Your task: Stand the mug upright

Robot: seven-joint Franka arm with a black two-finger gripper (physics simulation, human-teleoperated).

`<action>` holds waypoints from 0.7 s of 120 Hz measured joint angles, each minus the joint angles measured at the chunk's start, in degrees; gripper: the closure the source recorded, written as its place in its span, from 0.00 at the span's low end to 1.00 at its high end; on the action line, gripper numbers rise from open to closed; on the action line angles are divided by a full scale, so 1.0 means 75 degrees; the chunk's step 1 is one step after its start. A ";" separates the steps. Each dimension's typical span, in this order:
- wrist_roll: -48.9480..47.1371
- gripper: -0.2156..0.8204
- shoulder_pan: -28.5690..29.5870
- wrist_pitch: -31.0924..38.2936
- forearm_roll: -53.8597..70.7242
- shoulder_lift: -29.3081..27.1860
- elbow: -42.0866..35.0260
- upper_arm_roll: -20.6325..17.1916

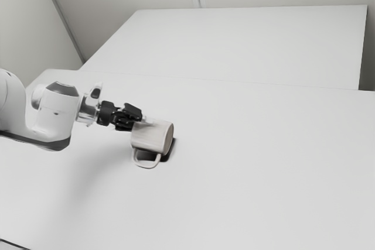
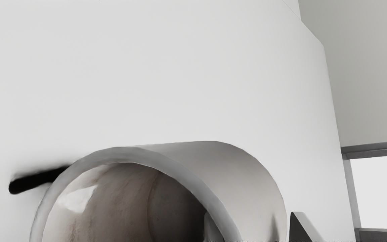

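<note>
Off-white cylindrical mug (image 1: 152, 136) on its side at the tips of the parted gripper (image 1: 144, 122)

Probably stiff, slick, chippable ceramic, fairly light; the rim wall suits a pinch. Fingers straddle that wall, one inside, not closed on it. Mouth faces the gripper, long axis running away, curved handle (image 1: 148, 165) out sideways.

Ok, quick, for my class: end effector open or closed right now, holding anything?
End effector: open, its fingers apart, a gap showing beside the outer wall of the mug; not gripping it.
</note>
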 joint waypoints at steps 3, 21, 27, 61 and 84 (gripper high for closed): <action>0.0061 0.73 -0.0006 -0.0015 -0.0014 -0.0003 0.0000 -0.0004; 0.0371 0.84 -0.0037 -0.0058 -0.0043 -0.0030 0.0000 -0.0026; 0.0458 0.87 -0.0068 -0.0065 -0.0045 -0.0103 -0.0001 -0.0030; 0.0780 0.93 -0.0426 -0.0101 0.0215 -0.1093 -0.0043 -0.0031; 0.0140 0.95 -0.0556 -0.0319 0.2356 -0.1395 0.0425 -0.0125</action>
